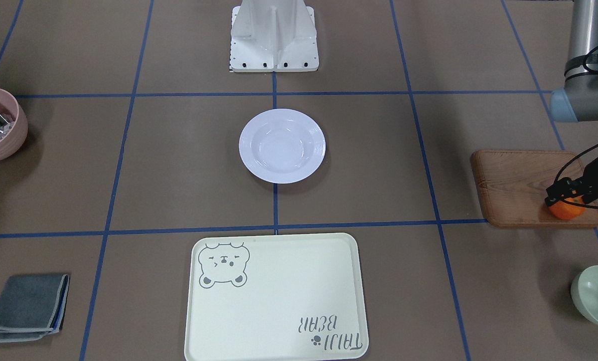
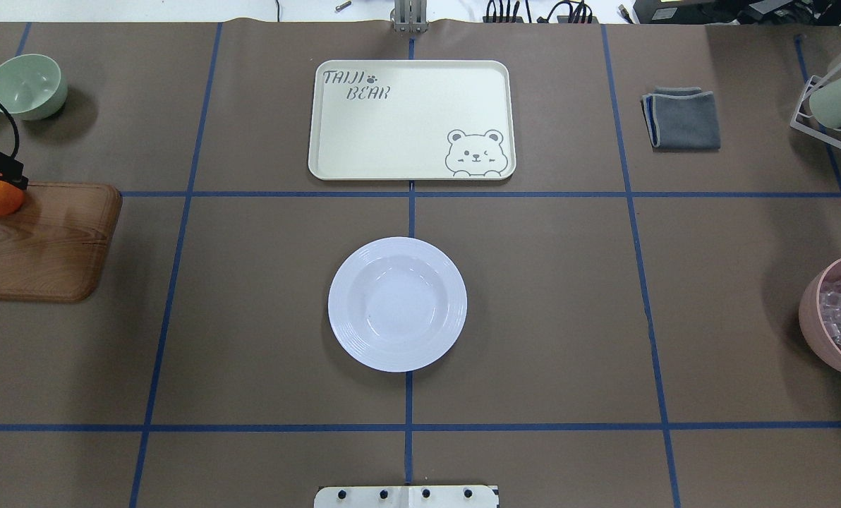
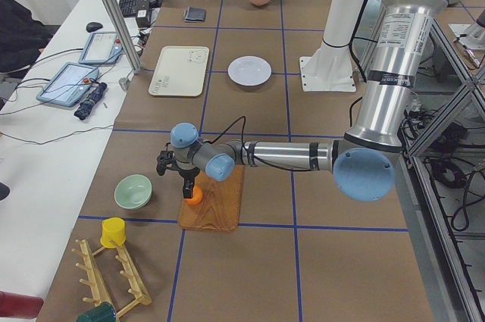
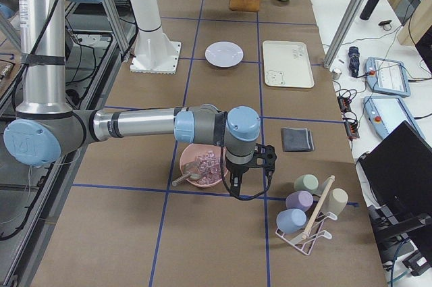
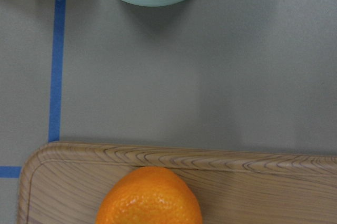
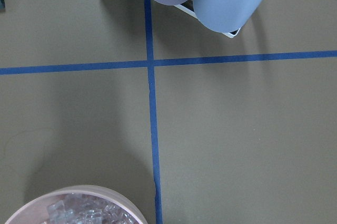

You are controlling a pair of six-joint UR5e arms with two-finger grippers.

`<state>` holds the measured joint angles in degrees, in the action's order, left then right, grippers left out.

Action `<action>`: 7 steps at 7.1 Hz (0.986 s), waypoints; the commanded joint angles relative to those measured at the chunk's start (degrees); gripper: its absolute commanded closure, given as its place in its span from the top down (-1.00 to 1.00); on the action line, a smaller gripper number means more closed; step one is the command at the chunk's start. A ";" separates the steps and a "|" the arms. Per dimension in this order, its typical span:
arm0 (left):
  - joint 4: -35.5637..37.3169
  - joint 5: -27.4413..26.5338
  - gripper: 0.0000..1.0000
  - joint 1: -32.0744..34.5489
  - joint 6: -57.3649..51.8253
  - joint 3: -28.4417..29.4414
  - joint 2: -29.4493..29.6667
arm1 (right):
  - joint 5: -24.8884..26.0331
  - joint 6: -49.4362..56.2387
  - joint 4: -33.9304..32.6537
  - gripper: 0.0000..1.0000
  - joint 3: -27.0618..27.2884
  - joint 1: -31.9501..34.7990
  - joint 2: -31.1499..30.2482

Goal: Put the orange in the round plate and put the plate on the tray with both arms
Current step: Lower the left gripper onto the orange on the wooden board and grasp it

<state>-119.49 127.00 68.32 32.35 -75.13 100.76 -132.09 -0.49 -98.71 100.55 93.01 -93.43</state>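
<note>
The orange point(image 1: 566, 209) rests on the brown wooden board point(image 1: 514, 185) near its edge; it also fills the bottom of the left wrist view point(image 5: 149, 198). My left gripper point(image 1: 571, 199) is down right over the orange, and its fingers are open. The white round plate point(image 2: 397, 303) stands empty mid-table. Beyond it lies the cream tray point(image 2: 413, 120) with nothing on it. My right gripper point(image 4: 235, 180) hangs beside the pink bowl point(image 4: 200, 165); it is open.
A pale green bowl point(image 2: 25, 85) stands just beyond the board. The pink bowl point(image 2: 815, 310), holding clear pieces and a utensil, sits at the table's right edge. Further off are a folded grey cloth point(image 2: 681, 118) and a cup rack point(image 2: 837, 99).
</note>
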 commanded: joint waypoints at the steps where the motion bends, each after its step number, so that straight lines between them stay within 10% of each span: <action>1: 0.48 0.08 0.97 -0.20 -2.18 0.69 0.40 | -0.36 -0.04 -0.08 1.00 0.25 -0.11 0.27; 7: 2.24 5.89 0.96 2.61 -2.73 -0.28 1.11 | -2.11 -0.04 -3.86 1.00 0.61 -0.11 1.94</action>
<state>-117.26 132.76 70.56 29.63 -75.31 101.89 -134.20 -0.53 -102.52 101.21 92.90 -91.42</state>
